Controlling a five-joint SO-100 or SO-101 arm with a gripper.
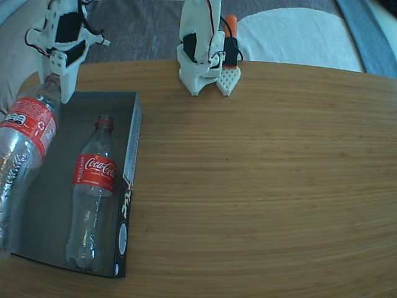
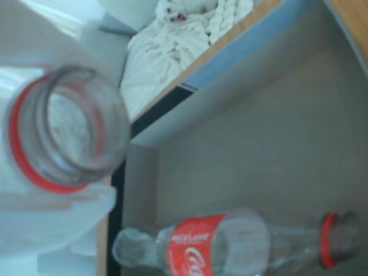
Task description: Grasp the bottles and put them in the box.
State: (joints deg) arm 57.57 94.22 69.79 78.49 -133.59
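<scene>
The white two-finger gripper (image 1: 54, 81) pinches the neck of one clear plastic red-labelled bottle (image 1: 25, 143), whose long axis slants over the shallow grey cardboard box's (image 1: 133, 155) left edge; the second bottle (image 1: 93, 186) lies inside, lengthwise.

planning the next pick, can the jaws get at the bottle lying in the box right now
Probably not yet: the gripper is shut on the other bottle at its neck. The lying bottle is uncovered in the box, so it looks reachable after release.

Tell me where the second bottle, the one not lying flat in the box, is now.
In the fixed view it is at far left, over the box's left edge, its neck held by the gripper, beside the lying bottle.
</scene>
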